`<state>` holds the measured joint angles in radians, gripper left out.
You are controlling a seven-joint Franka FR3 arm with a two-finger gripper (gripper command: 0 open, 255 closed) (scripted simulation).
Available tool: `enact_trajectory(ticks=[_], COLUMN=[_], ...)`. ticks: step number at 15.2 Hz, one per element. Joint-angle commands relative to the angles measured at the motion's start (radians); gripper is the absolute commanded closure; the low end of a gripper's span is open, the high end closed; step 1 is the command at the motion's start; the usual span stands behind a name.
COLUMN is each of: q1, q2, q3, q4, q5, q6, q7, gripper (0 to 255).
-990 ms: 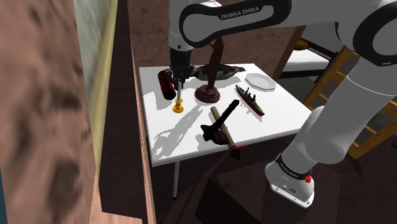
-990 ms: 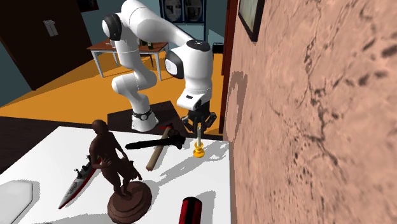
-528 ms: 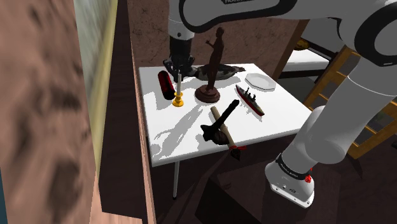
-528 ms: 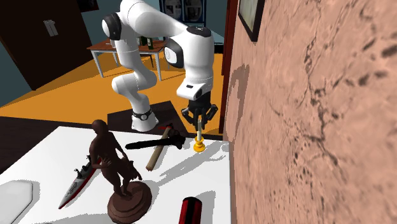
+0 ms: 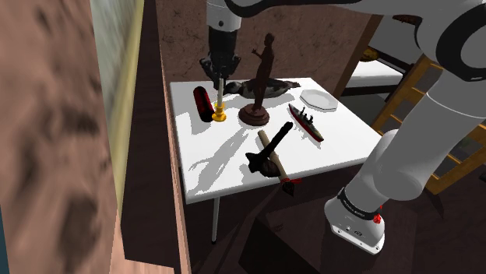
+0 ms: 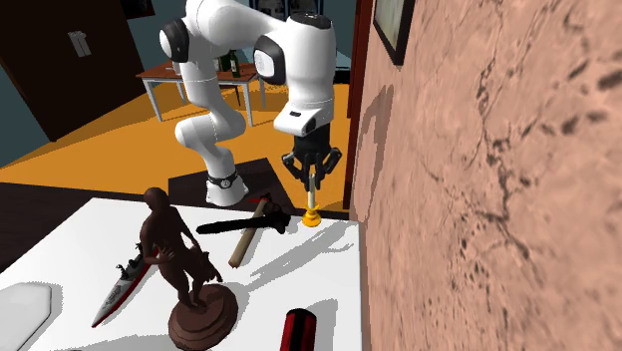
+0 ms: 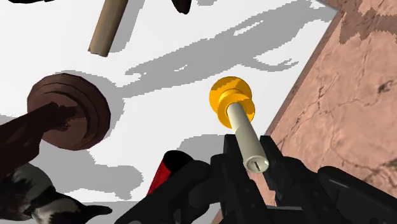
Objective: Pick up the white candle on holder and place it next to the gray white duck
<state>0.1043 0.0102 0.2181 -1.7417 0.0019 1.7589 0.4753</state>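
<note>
The black jaws are closed on the slim cream-white candle on a round yellow holder and grip it near its flat top. In the wrist view the two black fingers clasp the stick from either side, and the yellow holder points away from the hand toward the white counter. The candle hangs upright under the arm. In the second exterior view its holder seems to float a little above the counter's far edge rather than rest on it, close to the rough pinkish-brown wall on that view's right. In the shoulder view the candle is over the far left part of the counter, just right of a red-and-black cylinder and left of a dark brown statue of a standing figure on a round base. The dark grey-and-white duck lies at the counter's far edge, behind the statue and showing on both sides of it in the shoulder view — it is apart from the candle, with the statue in front of the duck. Further right in that view a slim dark model ship with a red hull lies on the counter, and beyond it, toward the far right corner, sits a white many-sided plate. Nearer the camera, a hammer-like tool with a pale wooden handle and a black head lies slantwise across the near part of the counter, well apart from the candle
</note>
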Motion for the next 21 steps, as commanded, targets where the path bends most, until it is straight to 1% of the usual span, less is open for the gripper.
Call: enact_trajectory(ticks=[1, 9, 15, 21], q1=[0.001, 0.002, -0.065, -0.125], q2=[0.004, 0.02, -0.109, -0.2], q3=[0.001, 0.002, -0.071, -0.153], q4=[0.033, 0.156, 0.007, -0.092], q5=[-0.001, -0.005, 0.017, 0.016], q6=[-0.029, -0.137, -0.116, -0.109], q7=[0.002, 0.004, -0.138, -0.28], gripper=[255, 255, 255, 255])
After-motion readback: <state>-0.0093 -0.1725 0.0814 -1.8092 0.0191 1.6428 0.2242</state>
